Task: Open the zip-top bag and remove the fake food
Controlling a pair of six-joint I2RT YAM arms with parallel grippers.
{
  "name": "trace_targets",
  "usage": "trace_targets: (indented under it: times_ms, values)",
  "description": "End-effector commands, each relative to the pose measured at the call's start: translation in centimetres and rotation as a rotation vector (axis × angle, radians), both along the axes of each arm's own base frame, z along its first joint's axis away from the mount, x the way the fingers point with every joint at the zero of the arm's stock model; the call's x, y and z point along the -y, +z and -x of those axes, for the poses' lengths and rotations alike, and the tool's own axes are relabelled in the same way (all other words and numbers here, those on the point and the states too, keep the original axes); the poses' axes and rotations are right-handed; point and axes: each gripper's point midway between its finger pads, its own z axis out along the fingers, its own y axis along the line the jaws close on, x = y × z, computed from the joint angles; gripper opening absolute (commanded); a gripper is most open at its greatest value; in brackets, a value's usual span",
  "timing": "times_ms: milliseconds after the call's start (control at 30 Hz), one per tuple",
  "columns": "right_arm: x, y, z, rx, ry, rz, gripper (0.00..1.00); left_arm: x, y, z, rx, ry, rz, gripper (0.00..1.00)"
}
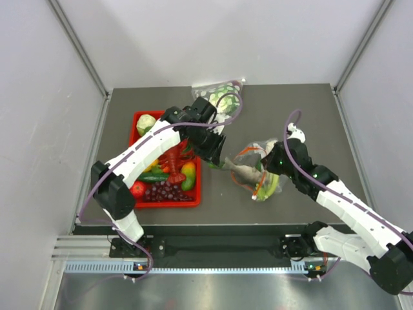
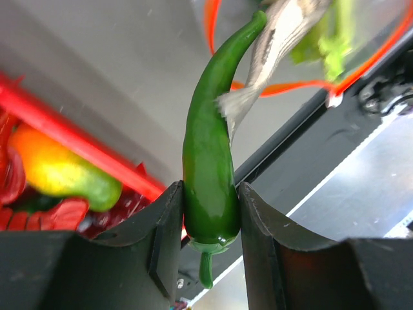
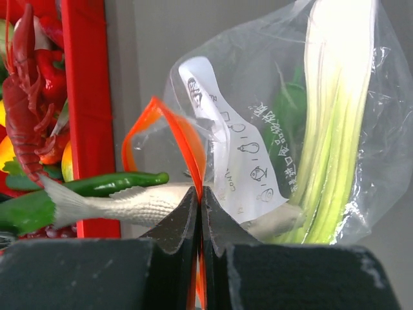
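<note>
Left wrist view has the left gripper clamped across the thick stem end of the pepper, its fingers pressing both flanks. The pepper's long axis runs straight out from the gripper toward the bag. Its thin tip lies beside the tail of the fish, at the orange zip strip. Whether the tip has cleared the mouth I cannot tell. The pull-out line, as I judge it, is back along that axis, away from the bag and toward the red tray.

From above, the bag lies on the desk just right of the tray, with its mouth facing the tray and both arms at it. The left arm stretches from its base across the tray, wrist angled down at the mouth. The right arm comes in from the right with its elbow bent. The right gripper is pinched tight on the zip strip, which anchors the mouth. The fish lies across the mouth with its tail out toward the tray. The celery is fully inside, on the side away from the tray.
</note>
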Motion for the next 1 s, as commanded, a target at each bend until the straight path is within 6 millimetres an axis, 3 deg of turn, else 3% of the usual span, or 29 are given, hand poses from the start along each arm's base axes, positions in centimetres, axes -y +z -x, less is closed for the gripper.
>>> trace_targets:
  times_ms: [0,267,633,967]
  values:
    - [0.0,3.5,-1.6,0.088,-0.017,-0.026,0.0,-2.2,0.7,0.7,0.038,0.008,-0.06,0.1]
    - [0.1,4.3,-1.8,0.104,-0.018,-0.026,0.0,-4.2,1.2,-0.8,0.109,0.065,-0.126,0.11]
    - [0.6,4.3,-1.5,0.104,-0.027,-0.03,0.0,-4.6,5.0,-4.0,0.269,0.131,-0.096,0.09]
    - [0.4,4.2,-1.6,0.1,-0.02,-0.026,0.0,-6.5,6.8,-4.3,0.327,0.192,-0.054,0.06]
